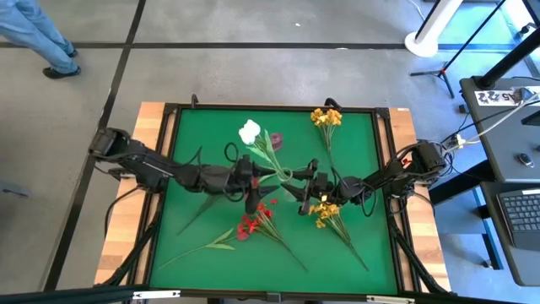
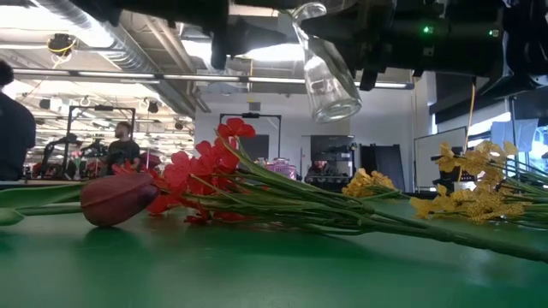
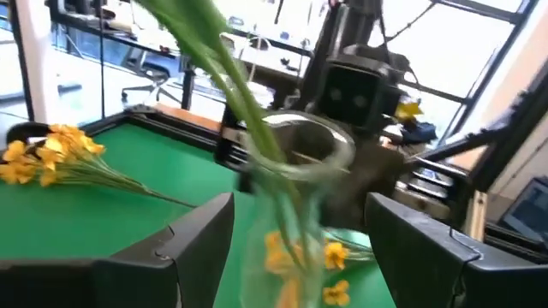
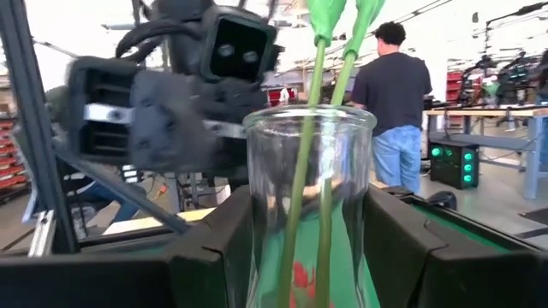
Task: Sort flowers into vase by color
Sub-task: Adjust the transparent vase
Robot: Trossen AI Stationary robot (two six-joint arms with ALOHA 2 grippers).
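My right gripper (image 4: 310,257) is clamped on a clear glass vase (image 4: 310,214), one finger against each side of the glass, holding it up off the green table (image 1: 202,127) near its middle. In the low view the vase (image 2: 330,81) hangs tilted above the mat, well clear of it. Two green stems stand in the vase between my right fingers (image 4: 411,257), and they belong to the white flowers (image 1: 250,131), whose heads lean out beyond the vase mouth, away from my right gripper.

My left gripper (image 3: 295,248) faces the vase from the other side with its fingers (image 3: 193,244) spread wide — the vase's mouth (image 3: 300,150) sits just ahead of them, in line with the gap, and I can't tell whether they touch the glass. The stems cross right above that gap.

Below my two grippers, on the mat, lie the red flowers (image 1: 253,221) under my left fingers and one yellow spray (image 1: 325,211) under my right. A second yellow spray (image 1: 326,118) lies well beyond, near the table's far edge. A dark red bud (image 2: 116,198) rests on the mat beside the red blossoms.
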